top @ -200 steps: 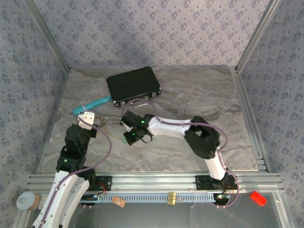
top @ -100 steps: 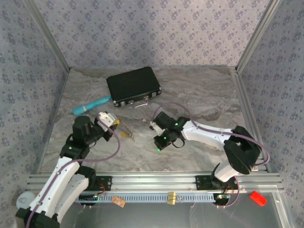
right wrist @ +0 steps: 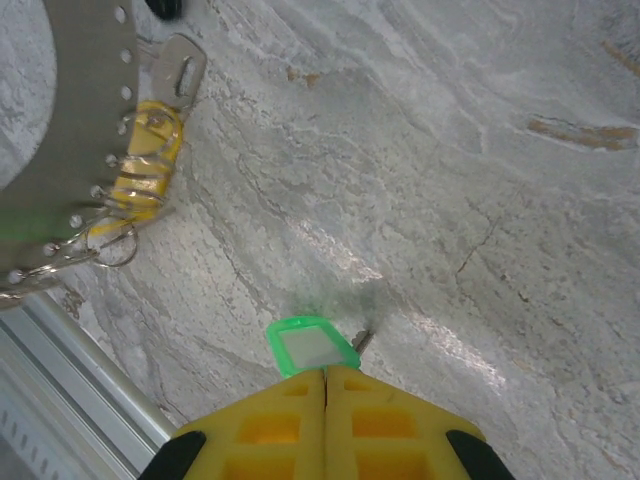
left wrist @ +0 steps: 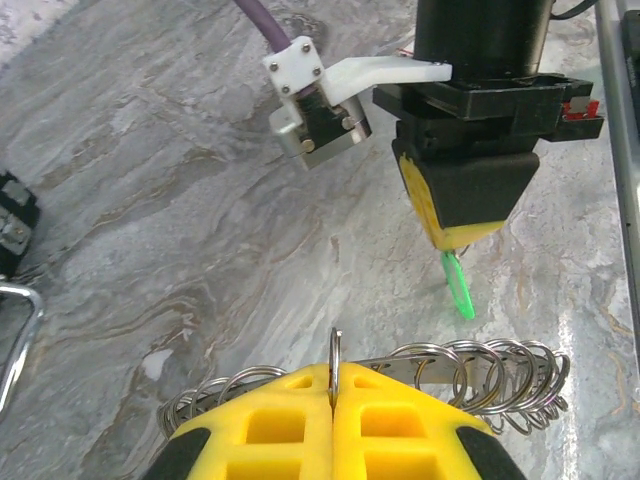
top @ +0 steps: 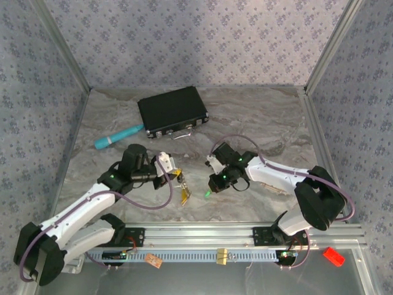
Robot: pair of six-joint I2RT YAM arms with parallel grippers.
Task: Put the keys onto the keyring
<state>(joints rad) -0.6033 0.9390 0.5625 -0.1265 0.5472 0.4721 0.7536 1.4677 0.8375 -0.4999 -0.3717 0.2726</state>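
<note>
Keyring [right wrist: 85, 110] pinched edge-on between closed left gripper [left wrist: 335, 374] fingers, green key [right wrist: 312, 347] nipped in closed right gripper [right wrist: 327, 374] tips just ahead: hold steady, ease key onto a seemingly open loop [left wrist: 478, 378].

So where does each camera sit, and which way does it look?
Top external: above, behind, looking down on the table; left arm, right arm show.
Left wrist: on its arm, looking past the left tool, shut on the keyring, toward the right tool.
Right wrist: on its arm, looking down past the right tool, shut on the green key.
Shared: both wrist views show keyring and green key.
</note>
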